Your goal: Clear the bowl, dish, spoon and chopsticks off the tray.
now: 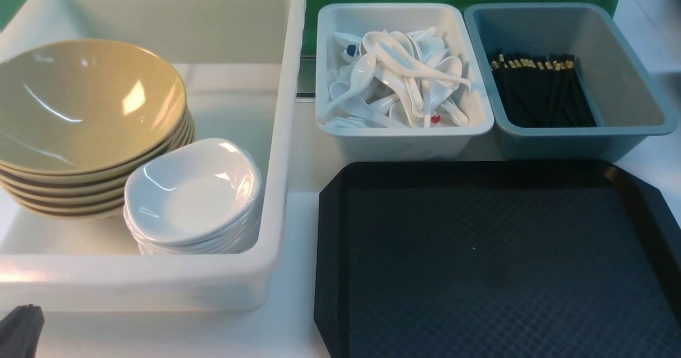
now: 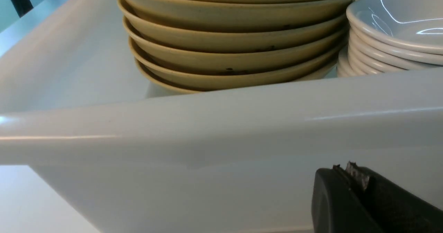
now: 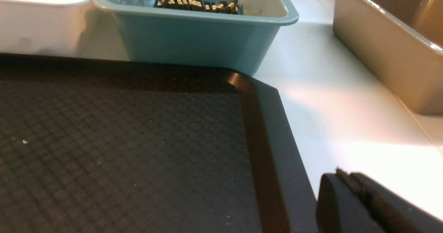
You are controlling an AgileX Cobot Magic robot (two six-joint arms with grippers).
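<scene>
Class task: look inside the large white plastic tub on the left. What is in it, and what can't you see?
Inside the large white plastic tub stand a stack of tan-yellow bowls and a stack of small white rounded-square dishes. The tub floor beneath both stacks is covered.

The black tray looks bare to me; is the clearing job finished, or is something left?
It looks finished. The tray carries nothing. Tan bowls and white dishes sit stacked in the big white tub, spoons fill the small white tub, chopsticks lie in the grey-blue tub. Both grippers, left and right, are shut on nothing.
</scene>
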